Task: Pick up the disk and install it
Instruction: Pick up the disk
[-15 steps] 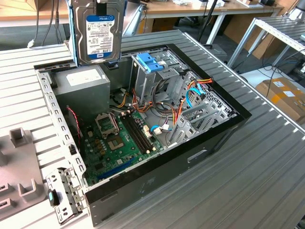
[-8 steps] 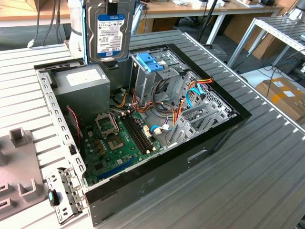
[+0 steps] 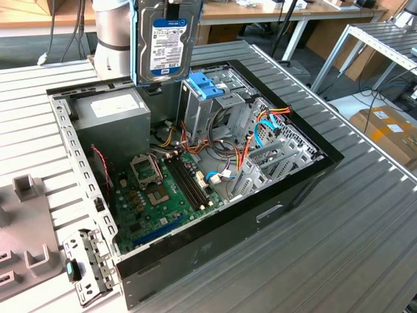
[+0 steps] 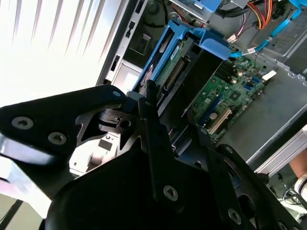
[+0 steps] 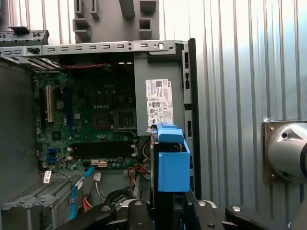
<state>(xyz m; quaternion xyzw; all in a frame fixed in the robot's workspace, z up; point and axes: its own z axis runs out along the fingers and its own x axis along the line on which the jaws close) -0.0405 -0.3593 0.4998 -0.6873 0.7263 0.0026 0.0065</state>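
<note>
In the exterior view you see the disk (image 3: 167, 40), a flat rectangular grey-metal hard drive with a pale label and a light blue plastic carrier rail. It hangs upright in the air over the far part of the open black computer case (image 3: 215, 242). Its label faces the camera. Its lower edge is above the place between the large grey power-supply box (image 3: 114, 120) and the tall metal cage (image 3: 195, 111) with the blue plastic latch (image 3: 203, 85), and it touches neither of them.

The grasp itself you find in both wrist views. In the first wrist view the black gripper (image 5: 169, 212) is closed on the disk, with one finger on each flat face, and the blue carrier end points away from the wrist. Below the disk lie the power-supply box with its white label and the green motherboard (image 5: 91, 120). In the second wrist view you see the disk (image 4: 173, 69) edge-on, with its green circuit side and a row of connector pins.

Orange and light blue cables (image 3: 270, 120) crowd the case on the exterior view's right, beside the cage. The grey robot arm (image 3: 114, 29) stands behind the disk. The case lies on a grey slatted metal table (image 3: 352, 248), and a grey moulded fixture (image 3: 26, 228) sits at the exterior view's left.
</note>
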